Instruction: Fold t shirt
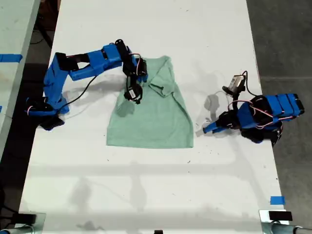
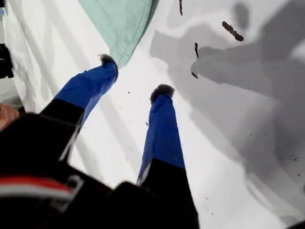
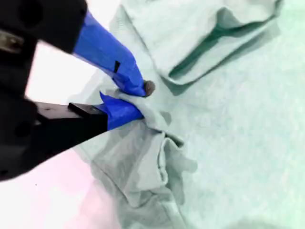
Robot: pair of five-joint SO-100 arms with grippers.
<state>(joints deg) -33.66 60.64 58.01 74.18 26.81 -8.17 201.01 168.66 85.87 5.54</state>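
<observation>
T shirt (image 1: 148,119) lies mid-desk, hem toward 6 o'clock in the exterior view, one sleeve already folded in near the collar around 12 o'clock. Your second gripper (image 3: 136,100) is closed on a bunched bit of fabric at the shirt's 10 o'clock edge — looks like a side or sleeve fold in progress. Your first gripper (image 2: 136,76) rests open on the white desk (image 1: 146,185), one finger (image 2: 107,64) just beside the shirt's 3 o'clock corner, holding nothing. Judgement: early stage — body still spread flat, side folds and the final fold-over remain.
</observation>
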